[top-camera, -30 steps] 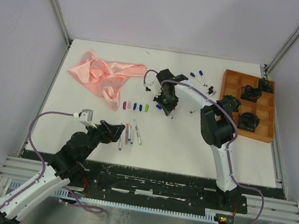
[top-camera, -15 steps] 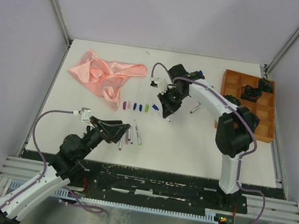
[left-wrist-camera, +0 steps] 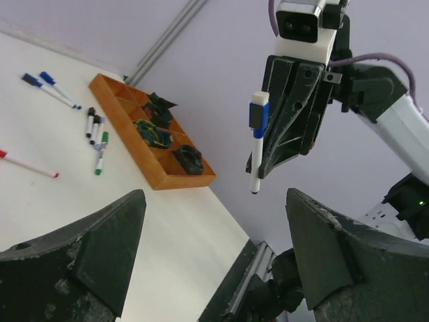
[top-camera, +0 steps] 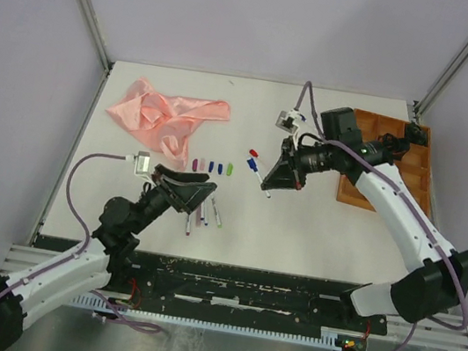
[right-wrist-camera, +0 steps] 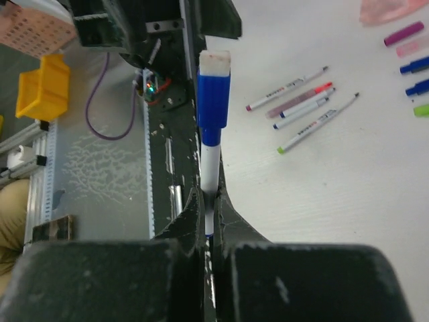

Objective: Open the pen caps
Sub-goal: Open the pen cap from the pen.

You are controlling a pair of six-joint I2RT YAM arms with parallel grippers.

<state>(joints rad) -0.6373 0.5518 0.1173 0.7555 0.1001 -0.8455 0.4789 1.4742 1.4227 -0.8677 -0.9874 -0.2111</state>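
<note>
My right gripper (top-camera: pixel 272 182) is shut on a white pen with a blue cap (right-wrist-camera: pixel 213 94) and holds it above the table. The cap end points up in the left wrist view (left-wrist-camera: pixel 259 115). My left gripper (top-camera: pixel 199 195) is open and empty, raised and facing the held pen from a distance (left-wrist-camera: pixel 214 196). Several pulled-off caps (top-camera: pixel 212 167), purple, blue and green, lie in a row mid-table. Several uncapped pens (top-camera: pixel 203 212) lie below my left gripper and also show in the right wrist view (right-wrist-camera: pixel 300 102). A red-capped pen (top-camera: pixel 253 153) lies near my right gripper.
A pink cloth (top-camera: pixel 165 116) lies at the far left. An orange compartment tray (top-camera: pixel 360 122) with black items stands at the far right. More capped pens (left-wrist-camera: pixel 98 134) lie on the table beside the tray (left-wrist-camera: pixel 154 176).
My right gripper has risen from the table's middle, lifting the blue-capped pen and turning it toward the left arm. My left gripper has risen and tilted up toward it.
</note>
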